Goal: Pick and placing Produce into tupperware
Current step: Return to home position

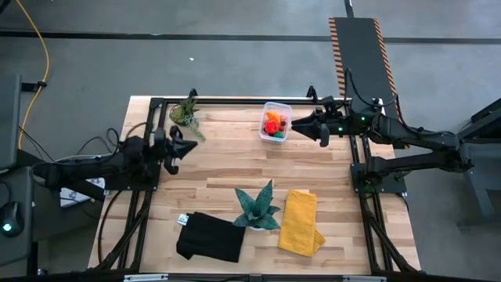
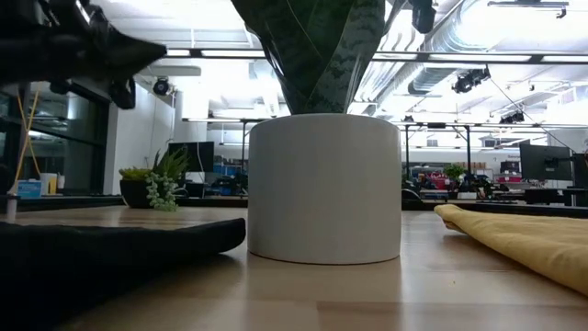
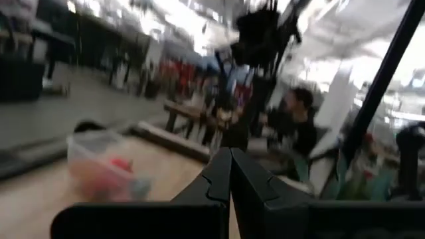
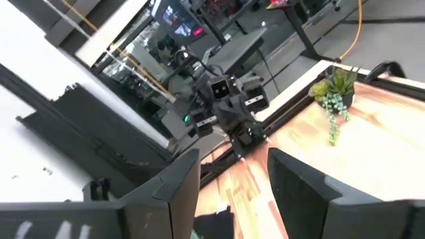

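Because the right claw (image 1: pixel 301 124) hangs released just beside the small clear plastic rectangular tub (image 1: pixel 278 104), a careless swing as it pulls away could, I'd guess, clip the wall and spill the tiny red, orange and green toy produce (image 1: pixel 273 125) lying inside. That tub sits near the surface's far edge, right of its middle. Over the left edge, the left claw (image 1: pixel 182 147) moves clenched on nothing, well apart from the tub.

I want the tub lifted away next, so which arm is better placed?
Probably right: the right gripper hangs open just beside the tub, while the left gripper, shut, is farther off.
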Motion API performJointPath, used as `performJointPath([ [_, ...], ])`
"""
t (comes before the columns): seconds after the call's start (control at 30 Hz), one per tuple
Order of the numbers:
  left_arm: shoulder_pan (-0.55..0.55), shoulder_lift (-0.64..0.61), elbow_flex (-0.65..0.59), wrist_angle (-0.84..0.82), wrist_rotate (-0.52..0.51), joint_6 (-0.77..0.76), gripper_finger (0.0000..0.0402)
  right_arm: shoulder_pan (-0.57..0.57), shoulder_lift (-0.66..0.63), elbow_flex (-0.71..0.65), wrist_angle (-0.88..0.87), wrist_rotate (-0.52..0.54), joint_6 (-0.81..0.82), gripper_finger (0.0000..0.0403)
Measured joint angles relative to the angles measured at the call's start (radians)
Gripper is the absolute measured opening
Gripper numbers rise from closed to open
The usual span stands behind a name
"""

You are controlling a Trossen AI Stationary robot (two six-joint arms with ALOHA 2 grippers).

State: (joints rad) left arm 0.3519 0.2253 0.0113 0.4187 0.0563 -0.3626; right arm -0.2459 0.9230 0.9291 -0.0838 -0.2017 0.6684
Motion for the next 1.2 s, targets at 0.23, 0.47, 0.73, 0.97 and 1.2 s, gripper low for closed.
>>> performJointPath([
  [0.23,-0.063,0.0,0.0,-0.164,-0.016,-0.022,0.0,0.0,0.0,0.0,-0.01,-0.027,-0.019,0.0166],
  [0.47,-0.108,-0.001,0.0,-0.28,-0.015,-0.031,0.0,0.0,0.0,0.0,-0.018,-0.032,-0.04,0.0166],
  [0.73,-0.11,0.003,0.0,-0.404,0.025,-0.065,0.0,0.0,-0.002,0.0,-0.017,-0.097,-0.044,0.0166],
  [0.97,-0.111,0.02,0.0,-0.393,0.071,0.008,0.0002,0.0,-0.038,0.0,0.02,-0.105,-0.103,0.0161],
  [1.2,-0.11,0.022,0.0,-0.392,0.066,0.007,0.0,0.001,-0.144,0.0,0.029,-0.105,-0.212,0.0067],
])
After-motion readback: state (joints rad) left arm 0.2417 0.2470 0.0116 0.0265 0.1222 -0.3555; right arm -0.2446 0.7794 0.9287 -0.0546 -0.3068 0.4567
